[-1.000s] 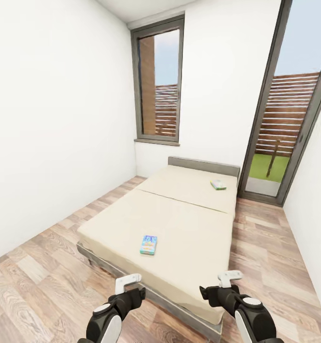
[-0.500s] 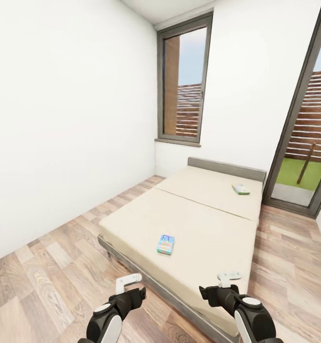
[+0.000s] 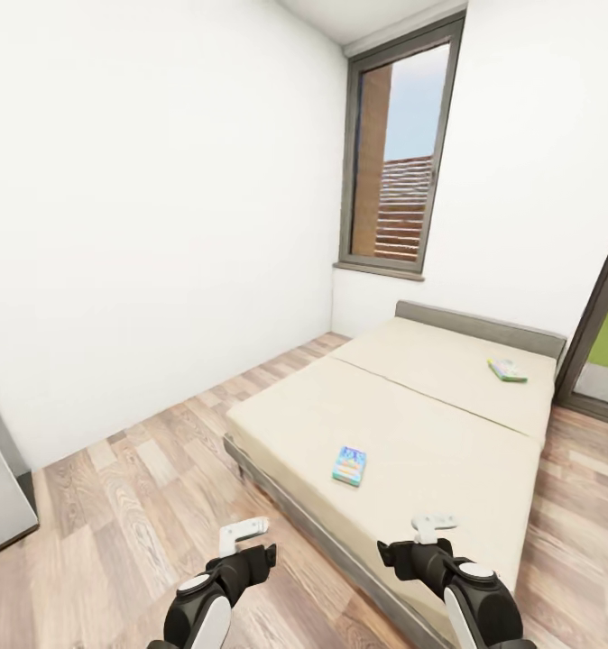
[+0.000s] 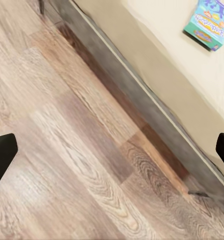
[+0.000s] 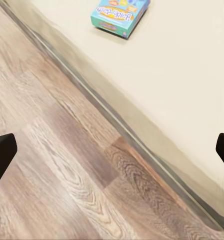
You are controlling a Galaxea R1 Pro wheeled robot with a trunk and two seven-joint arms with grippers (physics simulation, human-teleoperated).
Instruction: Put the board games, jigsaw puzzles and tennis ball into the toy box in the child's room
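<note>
The low wide bed with the plain cream-beige cover and dark frame edge (image 3: 430, 424) fills the centre-right of the head view, sitting on wood-plank floor (image 3: 142, 487).

Two of the toys are on it. A light blue board game box with cartoon print (image 3: 349, 466) lies near the middle of the frame, close to the bed's near edge. A second thin box with a yellow-green edge (image 3: 507, 370) sits toward the upper right, by the grey headboard (image 3: 480, 326).

The left hand (image 3: 243, 534) hangs over bare floor at the lower centre, while the right hand (image 3: 435, 523) is over the mattress corner. Both are spread wide and carrying nothing.

I'd say the robot's turning left, away from the blue box. Best bet is squaring the base to the bed edge, getting close, then pinching across the box's narrow sides, since it's thin and flat on soft cover.
</note>
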